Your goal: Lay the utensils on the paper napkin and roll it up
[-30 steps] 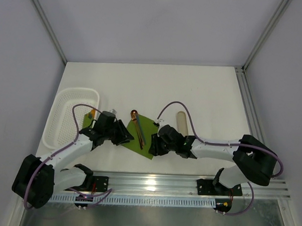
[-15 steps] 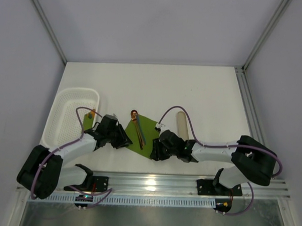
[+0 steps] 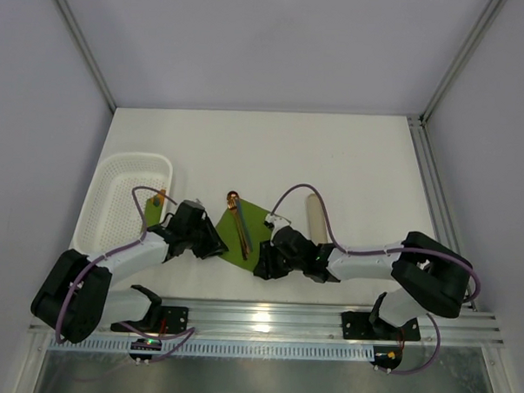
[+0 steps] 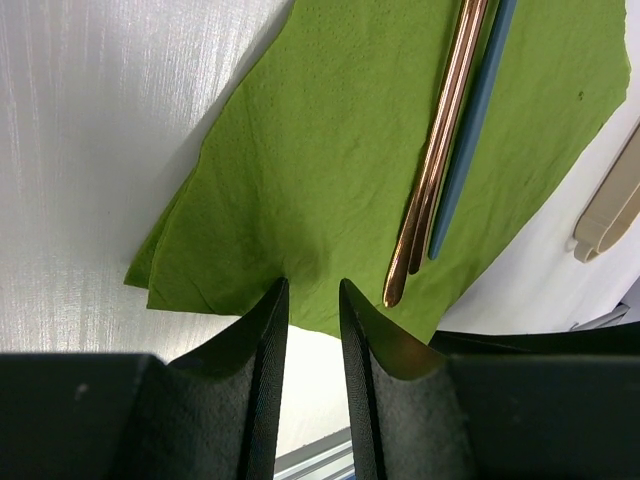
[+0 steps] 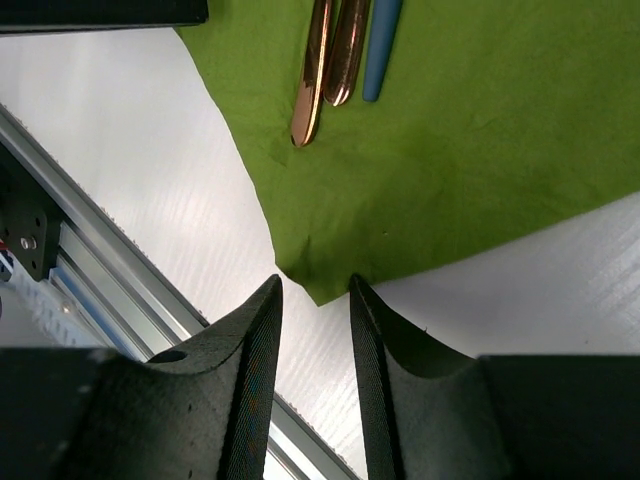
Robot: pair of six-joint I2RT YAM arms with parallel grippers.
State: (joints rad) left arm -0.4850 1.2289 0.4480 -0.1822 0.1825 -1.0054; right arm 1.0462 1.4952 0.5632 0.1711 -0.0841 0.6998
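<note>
Judging placing done since utensils (image 4: 440, 150) lie on paper napkin (image 4: 300, 180) just ahead of both tips, rolling not yet begun (napkin flat): left gripper (image 4: 312, 288) & right gripper (image 5: 313, 283) w/ jaws narrowly apart at its near edge, holding nothing.

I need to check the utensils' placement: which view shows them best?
Left wrist: the utensils lie close up, side by side on the napkin. Top shows them whole but tiny; right wrist only their handle ends.
</note>
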